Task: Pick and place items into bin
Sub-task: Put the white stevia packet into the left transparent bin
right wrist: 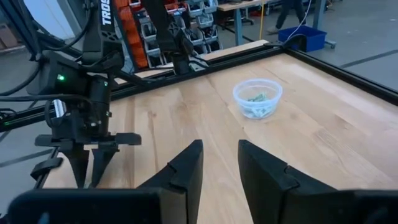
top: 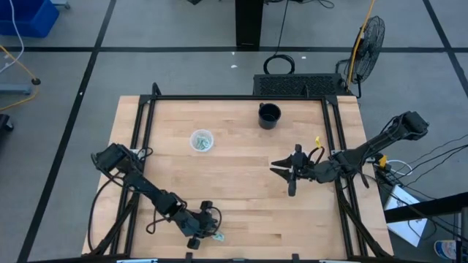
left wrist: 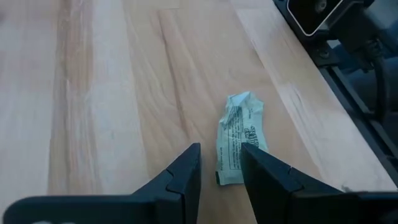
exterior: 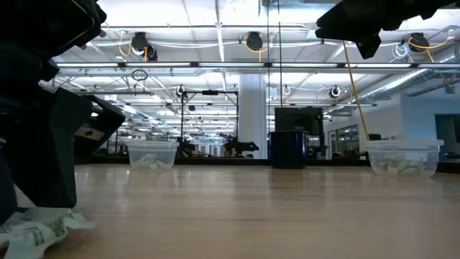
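Note:
One pale green crinkled wrapped piece (left wrist: 239, 139) lies flat on the wood near the table's near edge (top: 218, 237), and shows at the low view's bottom left (exterior: 34, 232). My left gripper (left wrist: 221, 169) hovers open over it, pointing down, its fingers on either side of the piece's near end (top: 205, 231). I cannot see any touch. The clear round bin (top: 202, 140) on the far left half holds several green pieces (right wrist: 257, 99). My right gripper (right wrist: 219, 167) waits open above the table's right half (top: 284, 174).
A black cup (top: 269, 115) stands near the far edge, right of the bin. The black frame rail (left wrist: 348, 68) runs close beside the piece at the near edge. A second clear tub (exterior: 402, 157) shows at the low view's right. Bare wood lies between the arms.

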{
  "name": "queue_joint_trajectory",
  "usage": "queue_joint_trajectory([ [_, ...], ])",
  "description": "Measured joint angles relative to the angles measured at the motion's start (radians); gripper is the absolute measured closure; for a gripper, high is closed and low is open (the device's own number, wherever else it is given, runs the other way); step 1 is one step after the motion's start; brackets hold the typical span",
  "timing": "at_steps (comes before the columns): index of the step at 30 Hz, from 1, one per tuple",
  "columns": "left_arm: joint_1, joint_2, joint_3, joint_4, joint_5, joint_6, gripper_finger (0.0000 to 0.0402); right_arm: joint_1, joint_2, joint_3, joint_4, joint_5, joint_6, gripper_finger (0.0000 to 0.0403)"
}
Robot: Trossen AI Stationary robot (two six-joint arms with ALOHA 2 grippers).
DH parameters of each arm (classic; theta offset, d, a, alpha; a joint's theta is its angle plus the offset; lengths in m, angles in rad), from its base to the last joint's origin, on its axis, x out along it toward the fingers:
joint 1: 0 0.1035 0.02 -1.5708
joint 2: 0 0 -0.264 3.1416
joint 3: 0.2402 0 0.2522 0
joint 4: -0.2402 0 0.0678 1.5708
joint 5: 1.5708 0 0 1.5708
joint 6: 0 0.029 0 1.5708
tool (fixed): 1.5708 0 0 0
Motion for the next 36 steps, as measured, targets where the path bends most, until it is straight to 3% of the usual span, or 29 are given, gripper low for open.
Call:
queue_joint_trajectory([
  [4, 0.005, -0.004, 0.002, -0.046, -0.005, 0.042, 0.0300, 0.000, 0.000, 0.000, 0.002, 0.000, 0.001, 0.0310],
  [9, 0.029, -0.015, 0.001, -0.069, -0.014, 0.097, 0.0386, 0.000, 0.000, 0.000, 0.003, 0.000, 0.007, 0.0310],
  [13, 0.062, -0.130, -0.005, -0.143, -0.108, 0.154, 0.0391, 0.000, 0.000, 0.000, 0.003, 0.000, 0.008, 0.0310],
  [18, 0.150, -0.417, 0.000, -0.555, -0.332, 0.228, 0.0396, 0.000, 0.000, 0.000, 0.000, 0.000, 0.008, 0.0310],
  [24, 0.429, -0.679, -0.018, -0.958, -0.450, 0.107, 0.0397, -0.005, 0.000, 0.000, 0.000, 0.000, 0.005, 0.0310],
  [28, 0.640, -0.729, -0.120, -0.891, -0.407, 0.107, 0.0399, -0.019, 0.000, 0.000, 0.000, 0.001, -0.001, 0.0310],
  [32, 0.786, -0.708, -0.280, -0.590, -0.193, 0.178, 0.0397, -0.035, 0.000, 0.000, -0.001, 0.002, -0.025, 0.0310],
  [36, 0.862, -0.676, -0.366, -0.367, -0.134, 0.173, 0.0398, -0.050, 0.000, -0.001, -0.001, 0.002, -0.020, 0.0310],
])
